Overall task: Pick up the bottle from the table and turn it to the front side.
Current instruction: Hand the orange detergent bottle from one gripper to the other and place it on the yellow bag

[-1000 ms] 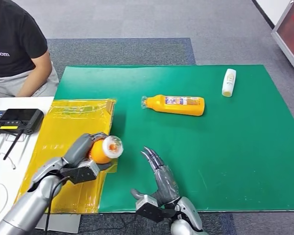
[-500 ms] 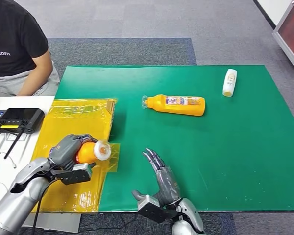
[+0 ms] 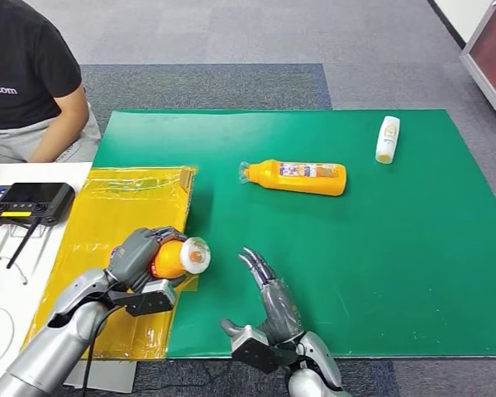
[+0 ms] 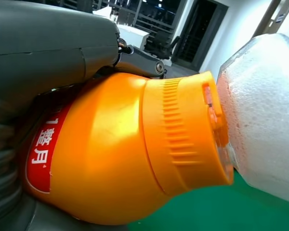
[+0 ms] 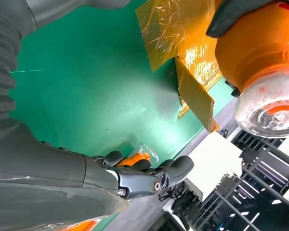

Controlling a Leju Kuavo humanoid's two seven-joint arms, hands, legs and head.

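silver arms (image 3: 58, 335), dark grey ribbed hand (image 3: 277, 310) covers.

The bottle (image 4: 110, 154) between the left hand's (image 3: 136, 258) fingers (image 4: 143, 60) is glossy orange plastic, its collar finely ribbed, with a clear, frosted-looking cap (image 4: 266, 110) and a smooth red label (image 4: 43, 144). The fingers look like matt dark plastic with a metal screw; the hand's cover is ribbed grey rubber. Beneath the fingers lies shiny, crinkled yellow film (image 3: 117, 207) on cardboard. The mat (image 3: 388, 248) is matt green.
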